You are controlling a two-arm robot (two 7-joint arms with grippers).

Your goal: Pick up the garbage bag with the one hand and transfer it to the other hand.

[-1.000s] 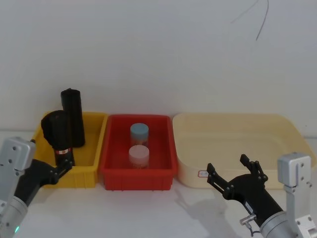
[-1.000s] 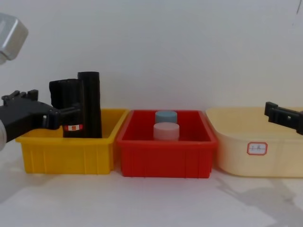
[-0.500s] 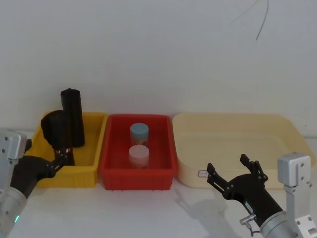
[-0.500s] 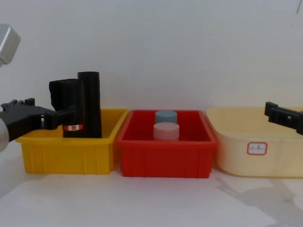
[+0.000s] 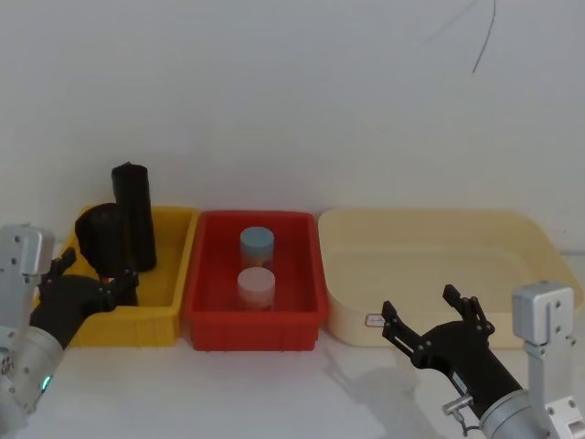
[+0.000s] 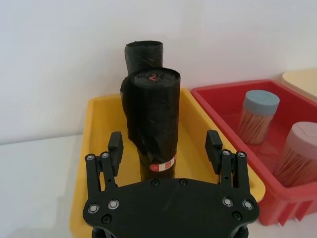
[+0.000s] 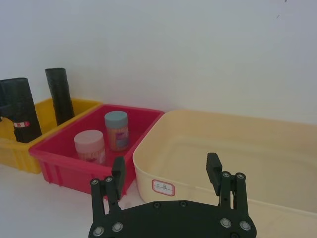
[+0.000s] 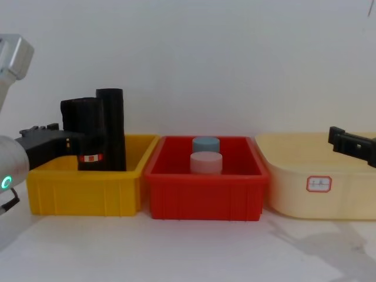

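Bag (image 8: 82, 123) stands upright in the yellow bin (image 8: 82, 191), toward the bin's left side. It is a black roll with a red-and-white band low on it. A plain black roll (image 8: 110, 117) stands just beside it in the same bin, behind and toward the bin's right; touching or not, cannot tell.

Left gripper (image 6: 164, 145) is at the yellow bin's left front edge, level with the bag's lower half and pointed at it. Its fingers are apart, one to each side of the bag in the wrist view, clamped on nothing. Whether the tips touch the bag, cannot tell.

Right gripper (image 5: 419, 304) is well apart from the yellow bin, high over the counter (image 8: 194, 252) — its fingers are apart and it holds nothing.

A red bin (image 8: 205, 197) sits just beside the yellow bin on its right, with a blue-lidded jar (image 5: 257, 245) and a pink-lidded jar (image 5: 256, 285) inside. A cream tray (image 5: 420, 215) lies beyond the red bin, farther from the yellow one.
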